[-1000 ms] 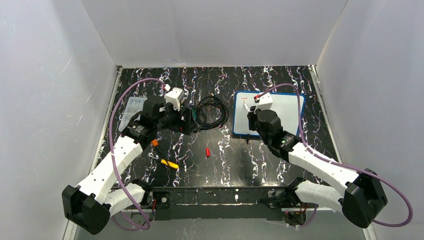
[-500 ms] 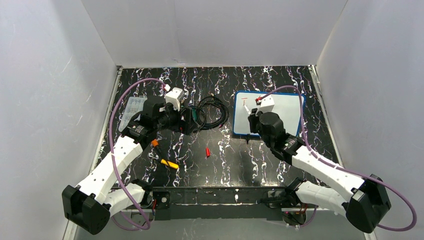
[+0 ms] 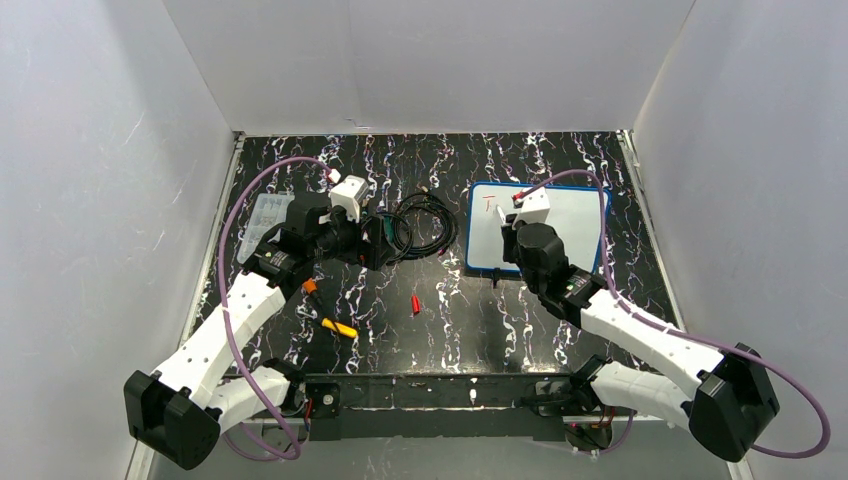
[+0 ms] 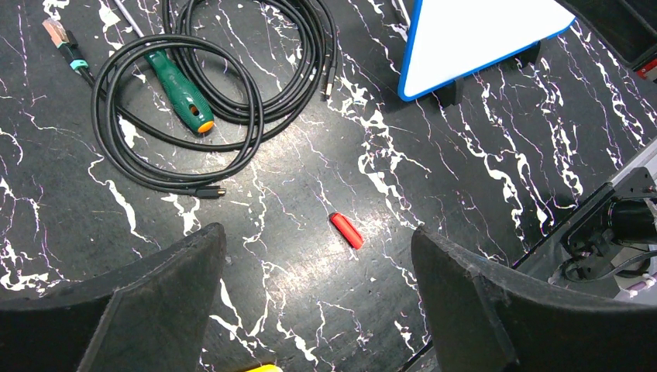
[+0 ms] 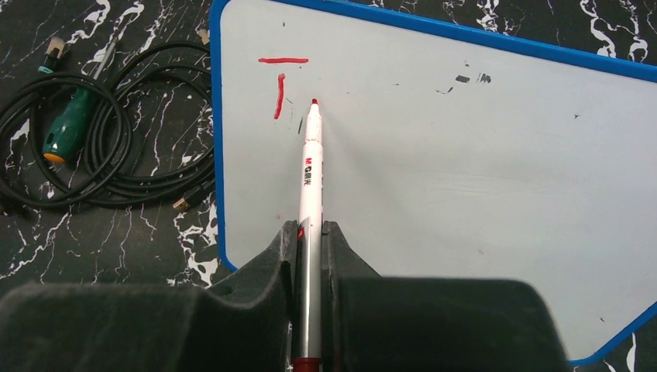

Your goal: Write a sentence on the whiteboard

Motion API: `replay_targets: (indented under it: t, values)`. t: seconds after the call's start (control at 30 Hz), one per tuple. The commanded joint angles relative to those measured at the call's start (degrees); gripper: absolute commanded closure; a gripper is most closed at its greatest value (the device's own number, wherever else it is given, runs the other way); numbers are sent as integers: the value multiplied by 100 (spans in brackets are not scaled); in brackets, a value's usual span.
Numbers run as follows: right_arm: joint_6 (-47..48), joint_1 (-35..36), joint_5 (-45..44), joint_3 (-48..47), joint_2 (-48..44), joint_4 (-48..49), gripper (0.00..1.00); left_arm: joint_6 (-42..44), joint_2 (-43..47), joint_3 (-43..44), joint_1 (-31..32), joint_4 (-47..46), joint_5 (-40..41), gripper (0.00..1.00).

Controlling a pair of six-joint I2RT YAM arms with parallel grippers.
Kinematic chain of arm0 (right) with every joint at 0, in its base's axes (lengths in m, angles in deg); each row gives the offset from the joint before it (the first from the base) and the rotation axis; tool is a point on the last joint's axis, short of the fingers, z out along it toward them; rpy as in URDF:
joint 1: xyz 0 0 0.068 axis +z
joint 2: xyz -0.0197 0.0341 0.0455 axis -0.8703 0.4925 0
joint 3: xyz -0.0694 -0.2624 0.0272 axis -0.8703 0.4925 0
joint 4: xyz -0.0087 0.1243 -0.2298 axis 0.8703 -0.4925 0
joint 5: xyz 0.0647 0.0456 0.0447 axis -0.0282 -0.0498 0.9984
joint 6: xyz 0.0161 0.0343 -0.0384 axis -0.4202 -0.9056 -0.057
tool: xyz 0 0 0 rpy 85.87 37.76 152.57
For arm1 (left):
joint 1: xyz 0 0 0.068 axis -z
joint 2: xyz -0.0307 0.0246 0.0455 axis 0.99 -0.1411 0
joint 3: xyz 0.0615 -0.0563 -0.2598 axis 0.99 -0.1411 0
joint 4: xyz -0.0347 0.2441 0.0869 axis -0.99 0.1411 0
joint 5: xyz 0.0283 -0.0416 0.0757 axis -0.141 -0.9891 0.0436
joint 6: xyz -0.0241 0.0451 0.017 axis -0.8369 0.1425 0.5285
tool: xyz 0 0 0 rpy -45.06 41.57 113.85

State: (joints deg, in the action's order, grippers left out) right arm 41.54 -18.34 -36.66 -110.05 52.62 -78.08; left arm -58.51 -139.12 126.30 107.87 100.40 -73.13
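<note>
Black marbled tabletop (image 3: 440,330) bears the whiteboard (image 5: 465,170) beneath the right end effector (image 5: 310,230), clamped tight on a marker (image 5: 311,167).

A black cable coil (image 4: 308,74) lies about the middle of the worktop (image 3: 450,330), with a green screwdriver (image 4: 180,91) inside its loops. A small red cap (image 4: 346,230) lies toward the near edge, and a clear box (image 3: 262,218) sits by the left edge.

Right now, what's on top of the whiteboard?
A red T sits near one corner of the whiteboard. The marker points its red tip just beside it, held by the right fingers. The board's near edge is hidden behind those fingers.
</note>
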Motion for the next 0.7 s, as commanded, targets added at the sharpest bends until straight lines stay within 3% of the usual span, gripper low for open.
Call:
replay_targets:
  t: [0.0, 0.67]
  values:
    - [146, 30, -227, -121, 47, 444, 99, 18, 126, -24, -22, -28, -39, 12]
    - [96, 32, 48, 71, 22, 59, 99, 13, 142, -30, -22, -35, -74, 12]
